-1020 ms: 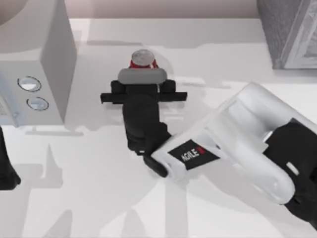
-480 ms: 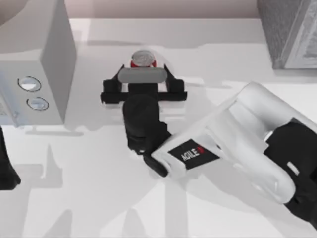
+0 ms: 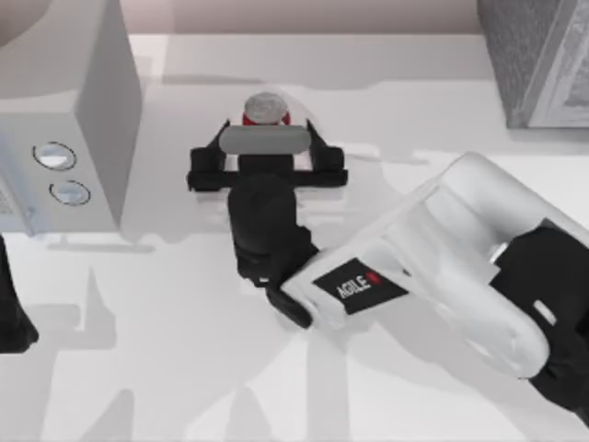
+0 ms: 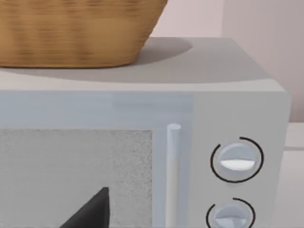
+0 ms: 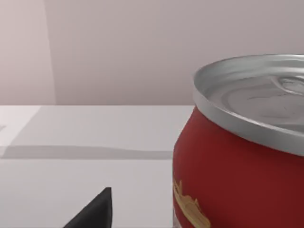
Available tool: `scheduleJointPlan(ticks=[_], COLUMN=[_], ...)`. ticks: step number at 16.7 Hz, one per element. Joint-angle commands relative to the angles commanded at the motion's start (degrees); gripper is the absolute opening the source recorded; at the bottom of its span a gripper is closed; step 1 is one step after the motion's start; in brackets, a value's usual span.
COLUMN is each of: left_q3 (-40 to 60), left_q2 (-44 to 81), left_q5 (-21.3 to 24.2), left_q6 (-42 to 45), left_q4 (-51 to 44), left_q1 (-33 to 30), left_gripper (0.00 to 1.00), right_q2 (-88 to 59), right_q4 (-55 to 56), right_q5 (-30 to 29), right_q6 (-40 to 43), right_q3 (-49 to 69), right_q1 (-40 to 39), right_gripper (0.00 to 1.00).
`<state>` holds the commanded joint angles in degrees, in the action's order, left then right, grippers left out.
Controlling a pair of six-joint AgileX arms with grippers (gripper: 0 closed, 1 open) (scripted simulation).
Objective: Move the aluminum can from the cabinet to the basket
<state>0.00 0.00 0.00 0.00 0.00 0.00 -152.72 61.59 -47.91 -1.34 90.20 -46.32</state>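
The aluminum can (image 3: 265, 108) stands upright on the white table, red with a silver top. It looms close in the right wrist view, where the can (image 5: 237, 161) shows a bit of yellow label. My right gripper (image 3: 268, 129) is at the can, open, with its black fingers spread to either side of it; one fingertip (image 5: 97, 209) shows beside the can. The wicker basket (image 4: 71, 33) sits on top of the microwave (image 3: 64, 120). The grey cabinet (image 3: 538, 55) is at the back right. My left arm (image 3: 11, 313) is parked at the left edge.
The microwave (image 4: 142, 156) with two round knobs (image 4: 236, 160) takes up the back left, facing my left wrist camera. My white right arm (image 3: 442, 267) crosses the table's right half. Open table lies in front and between microwave and can.
The right gripper's fingers have spread apart beside the can and the gripper has edged closer to it. In the last half second nothing moved.
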Motion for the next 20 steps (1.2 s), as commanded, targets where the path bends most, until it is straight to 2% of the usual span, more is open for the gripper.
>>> scheduleJointPlan(ticks=[17, 20], left_q3=[0.00, 0.00], left_q2=[0.00, 0.00], left_q5=[0.00, 0.00], left_q6=[0.00, 0.00], left_q4=[0.00, 0.00], left_q1=[0.00, 0.00], left_gripper=[1.00, 1.00], right_q2=[0.00, 0.66], right_q4=[0.00, 1.15], right_q5=[0.00, -1.99], right_q6=[0.00, 0.15], right_q3=[-0.01, -2.31], right_q1=[-0.14, -0.43], right_gripper=[1.00, 1.00])
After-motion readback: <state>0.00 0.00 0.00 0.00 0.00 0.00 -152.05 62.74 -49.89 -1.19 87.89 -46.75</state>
